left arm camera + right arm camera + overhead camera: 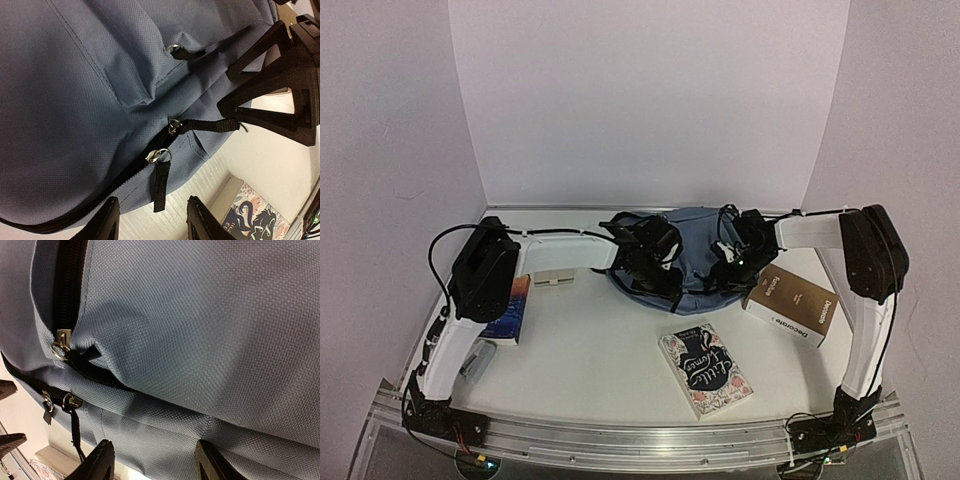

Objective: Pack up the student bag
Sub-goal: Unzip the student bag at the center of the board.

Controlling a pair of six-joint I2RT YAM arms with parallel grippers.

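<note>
Looking down from above, finds the student bag [695,250] at the far middle of the bench [600,350], back edge near the rear wall. Leaves open bench in front, broken only by a floral book [705,370]. Puts a brown box [792,303] just beside the bag's right edge and a blue-and-orange book [510,312] under the left arm's elbow. Shows both arms bent inward, forearms reaching across, left tool [655,262] and right tool [728,262] over the bag's front, near each other but apart.

Seen from the left wrist: left tool [152,220] with jaws apart, gripping nothing, a black zipper pull [161,187] hanging just above the gap. Right tool close by at the right, a second pull [210,125] stretched toward its fingers; cannot tell whether caught.

Seen from the right wrist: right tool [152,460] spread wide, clamping nothing, blue fabric close above, zipper sliders [60,347] off to the left.
</note>
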